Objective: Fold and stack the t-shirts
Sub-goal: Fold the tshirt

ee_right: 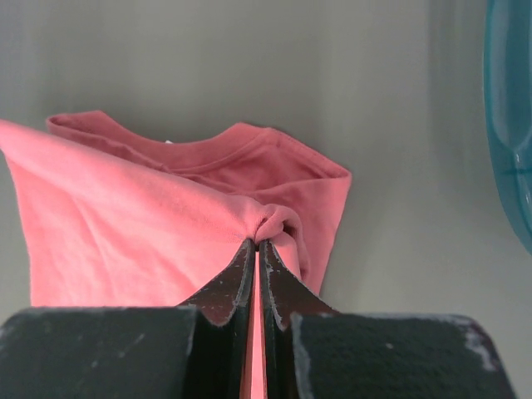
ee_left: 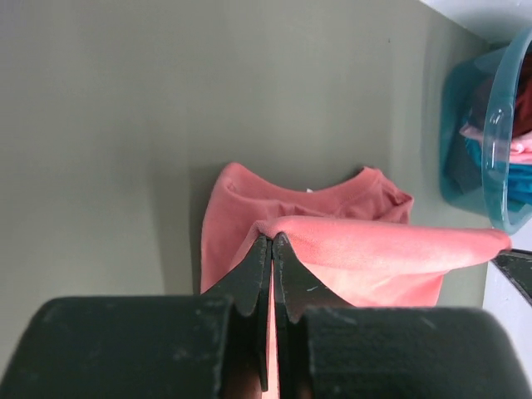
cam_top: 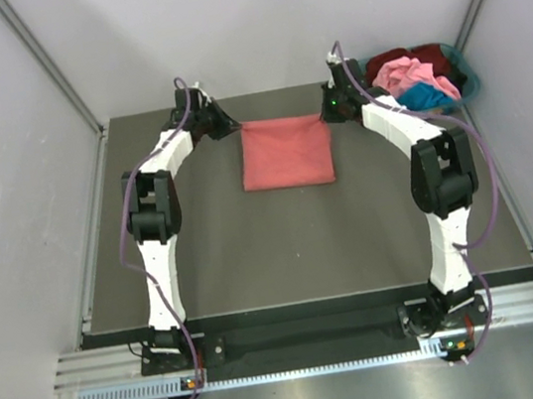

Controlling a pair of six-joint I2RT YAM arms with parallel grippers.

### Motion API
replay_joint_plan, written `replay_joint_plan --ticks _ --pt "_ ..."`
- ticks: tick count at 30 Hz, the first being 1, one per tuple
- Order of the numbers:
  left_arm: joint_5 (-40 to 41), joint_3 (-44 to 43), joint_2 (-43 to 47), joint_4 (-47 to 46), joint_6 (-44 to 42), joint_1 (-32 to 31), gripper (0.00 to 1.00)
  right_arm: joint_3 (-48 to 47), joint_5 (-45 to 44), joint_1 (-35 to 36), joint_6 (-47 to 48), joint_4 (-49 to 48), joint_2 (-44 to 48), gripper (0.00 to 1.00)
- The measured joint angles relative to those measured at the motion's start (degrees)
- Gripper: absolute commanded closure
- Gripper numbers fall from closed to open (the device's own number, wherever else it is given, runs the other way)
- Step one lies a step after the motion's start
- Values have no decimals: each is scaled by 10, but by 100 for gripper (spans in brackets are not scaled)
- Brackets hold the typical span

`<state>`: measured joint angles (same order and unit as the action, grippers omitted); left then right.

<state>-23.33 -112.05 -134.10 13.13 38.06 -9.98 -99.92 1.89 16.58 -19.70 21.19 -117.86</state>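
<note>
The salmon-red t-shirt lies folded into a rectangle on the dark table, at the middle back. My left gripper is shut on its far left corner, and my right gripper is shut on its far right corner. In the left wrist view the jaws pinch a fold of the salmon-red t-shirt held above the collar. In the right wrist view the jaws pinch the salmon-red t-shirt the same way. Pink, maroon and blue t-shirts are heaped in the teal basket.
The teal basket stands at the back right corner beside my right arm, and shows in the left wrist view and the right wrist view. Grey walls close in the table on three sides.
</note>
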Motion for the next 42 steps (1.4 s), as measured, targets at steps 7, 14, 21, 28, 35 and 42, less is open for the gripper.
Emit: replay_joint_plan --ticks 7,14,21,28,35,42 --pt "-24 -49 -42 -20 -1 2 92 -7 -3 -10 -11 -5 -24 100" --pt "-48 -66 -52 -55 -4 7 55 -7 -7 -26 -31 -14 -30 82" --pt "-46 -53 -37 -31 -35 40 51 19 4 -37 -33 -22 -16 48" --pt "-28 136 105 -2 -84 46 50 143 80 -35 -13 -2 82 49" --pt "-49 245 148 -1 -113 14 50 244 141 -32 14 -4 126 47" --pt "-38 283 144 2 -117 2 52 256 207 -32 46 -19 80 48"
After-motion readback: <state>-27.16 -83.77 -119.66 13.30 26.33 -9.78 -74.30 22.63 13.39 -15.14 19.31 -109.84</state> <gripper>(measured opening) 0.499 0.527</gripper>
